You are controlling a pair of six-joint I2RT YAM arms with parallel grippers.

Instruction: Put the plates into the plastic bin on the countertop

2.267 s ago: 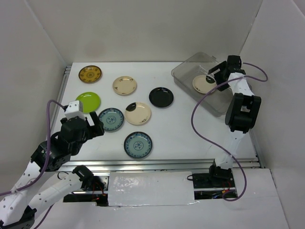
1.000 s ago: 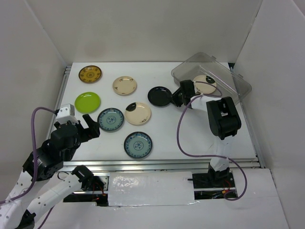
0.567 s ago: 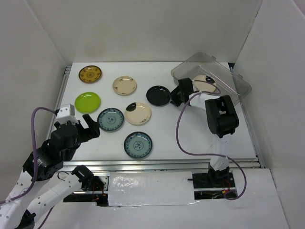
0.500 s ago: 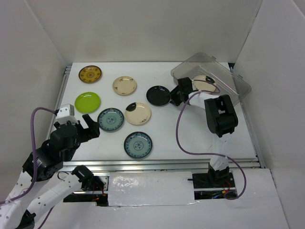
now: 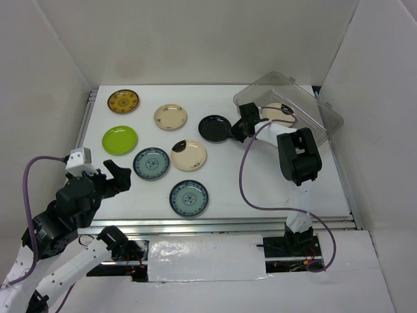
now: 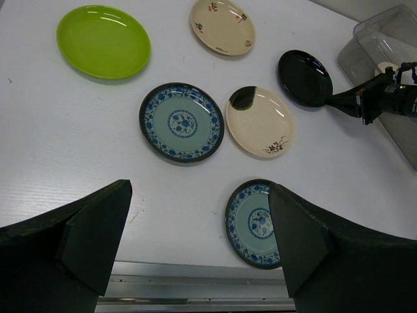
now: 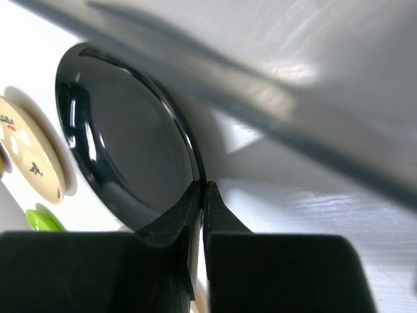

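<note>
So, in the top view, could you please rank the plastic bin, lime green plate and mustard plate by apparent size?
1. plastic bin
2. lime green plate and mustard plate: nearly alike, mustard farther back, so unranked.

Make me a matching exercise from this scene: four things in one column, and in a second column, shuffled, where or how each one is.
Column one
1. black plate
2. lime green plate
3. plastic bin
4. left gripper

Column two
A. open, holding nothing, above the near left of the countertop
B. has one cream plate inside
C. rim pinched by the right gripper
D. lying flat at the left side, untouched

Pairs: 1-C, 2-D, 3-B, 4-A
</note>
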